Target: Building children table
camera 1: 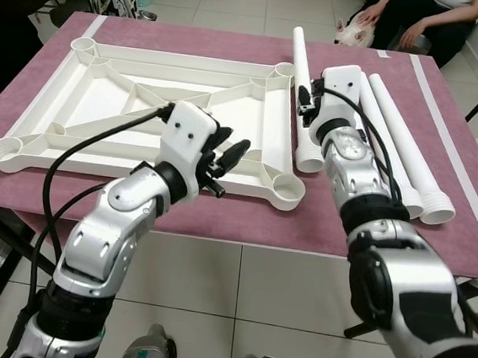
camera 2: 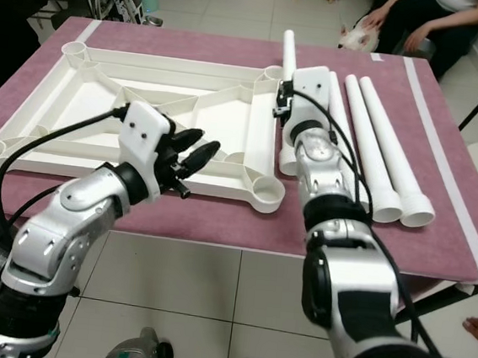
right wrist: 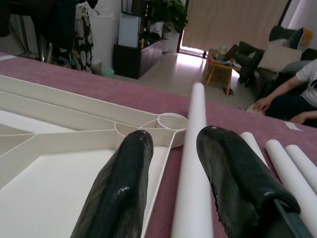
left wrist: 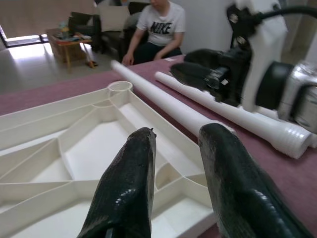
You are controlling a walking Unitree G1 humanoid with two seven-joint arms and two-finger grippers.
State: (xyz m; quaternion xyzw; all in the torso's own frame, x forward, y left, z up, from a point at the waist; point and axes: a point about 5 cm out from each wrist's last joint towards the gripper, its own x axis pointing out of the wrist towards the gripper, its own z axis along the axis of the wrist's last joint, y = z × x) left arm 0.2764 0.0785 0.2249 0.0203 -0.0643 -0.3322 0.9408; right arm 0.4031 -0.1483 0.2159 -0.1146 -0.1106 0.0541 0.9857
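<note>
— While both arms reach over the bench, how do the claws stand?

— The left claw hovers over the near edge of the white tabletop, fingers parted, holding nothing. The right claw is also parted and empty, poised above the leftmost leg tube, straddling it without touching.

— Where are the parts?

— The tabletop lies upside down on the maroon cloth, ribs and corner sockets up. Four white leg tubes lie just beside its right edge, side by side.

— And the room?

— Tiled floor. A person sits beyond the bench; the shirt reads "NIKE". A sofa and a curtain stand farther back.
</note>
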